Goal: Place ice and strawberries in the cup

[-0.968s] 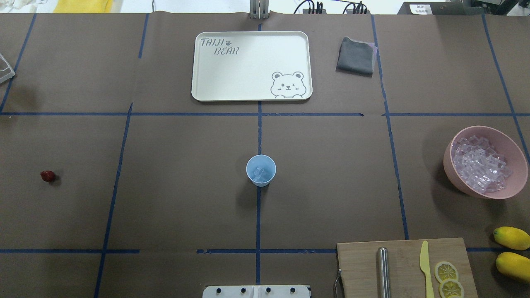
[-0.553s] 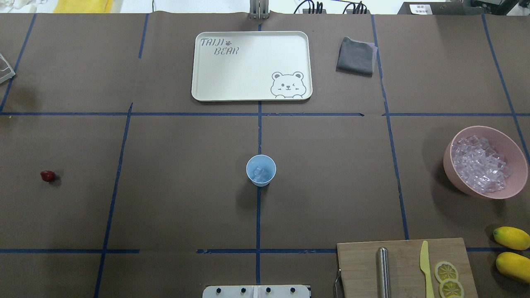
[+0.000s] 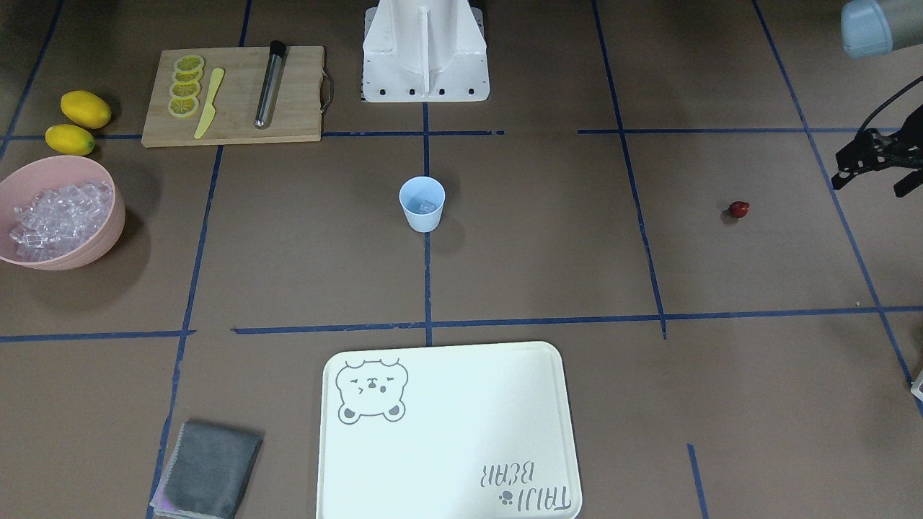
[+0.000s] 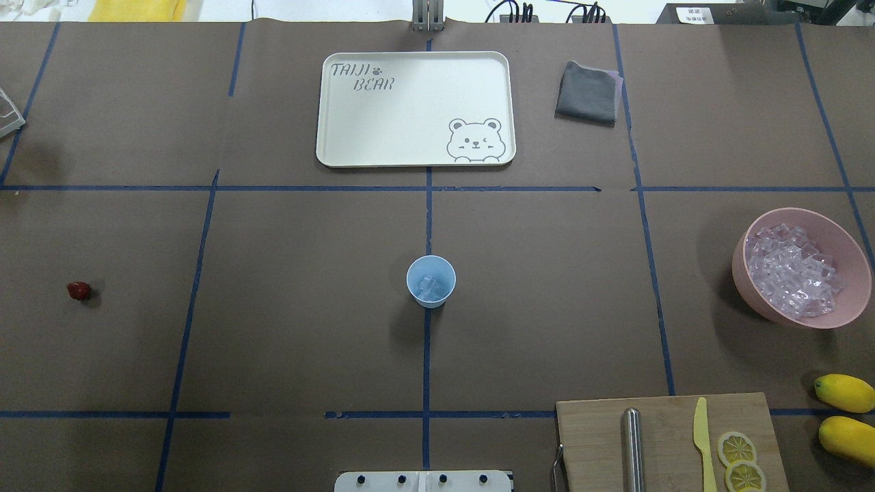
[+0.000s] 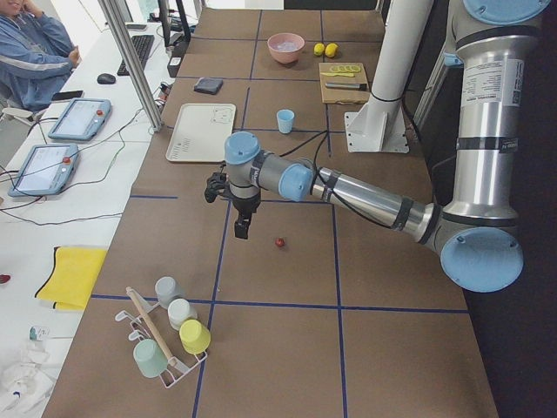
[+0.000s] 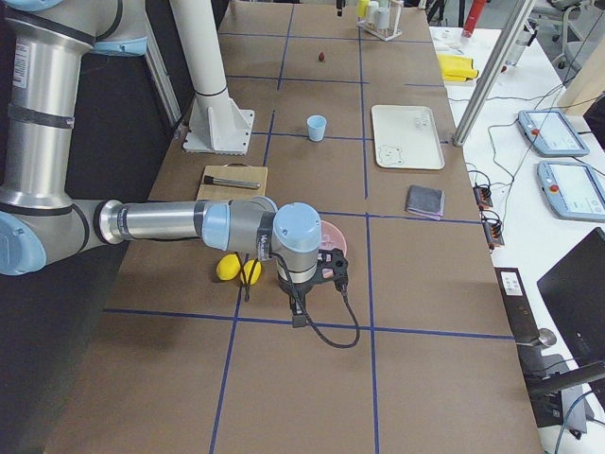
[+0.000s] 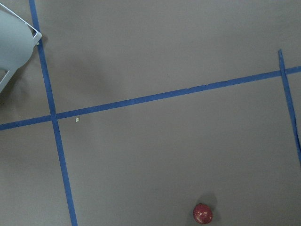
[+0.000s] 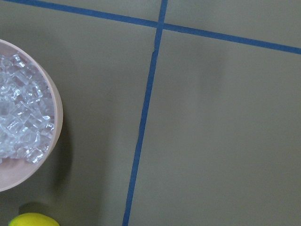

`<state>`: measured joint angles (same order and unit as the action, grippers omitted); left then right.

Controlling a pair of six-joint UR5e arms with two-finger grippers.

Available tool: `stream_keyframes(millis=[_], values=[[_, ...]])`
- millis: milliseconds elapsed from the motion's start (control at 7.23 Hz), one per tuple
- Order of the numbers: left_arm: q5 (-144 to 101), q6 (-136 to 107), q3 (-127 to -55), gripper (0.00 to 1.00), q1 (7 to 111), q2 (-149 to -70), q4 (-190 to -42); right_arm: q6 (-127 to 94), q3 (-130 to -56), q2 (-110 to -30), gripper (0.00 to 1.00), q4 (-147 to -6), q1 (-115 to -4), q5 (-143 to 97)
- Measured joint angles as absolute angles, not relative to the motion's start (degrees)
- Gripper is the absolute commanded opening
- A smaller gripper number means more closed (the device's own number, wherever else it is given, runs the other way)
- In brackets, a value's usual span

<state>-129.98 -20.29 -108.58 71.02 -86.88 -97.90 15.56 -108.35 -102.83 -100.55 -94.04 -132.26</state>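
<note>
The pale blue cup stands upright at the table's centre with a few clear ice cubes inside. More ice fills the pink bowl at the right edge. A dark red strawberry lies alone on the far left. My left gripper hovers open above the table, just beyond the strawberry, holding nothing. My right gripper hangs beside the pink bowl; it is open.
A cream bear tray and a folded grey cloth lie at the back. The cutting board holds a metal rod, a yellow knife and lemon slices, with two lemons beside it. A rack of cups stands at the left end.
The ice heaped in the pink bowl has not visibly shifted. The cup and the strawberry have stayed in place.
</note>
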Motion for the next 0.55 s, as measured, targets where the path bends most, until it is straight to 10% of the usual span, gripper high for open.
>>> stream_keyframes(millis=[553], values=[[-121.67,-40.12,-103.67,1.0,57.45,-81.74,-119.53,15.33,-108.31,-102.83,1.0,-100.55,-94.02,-132.35]])
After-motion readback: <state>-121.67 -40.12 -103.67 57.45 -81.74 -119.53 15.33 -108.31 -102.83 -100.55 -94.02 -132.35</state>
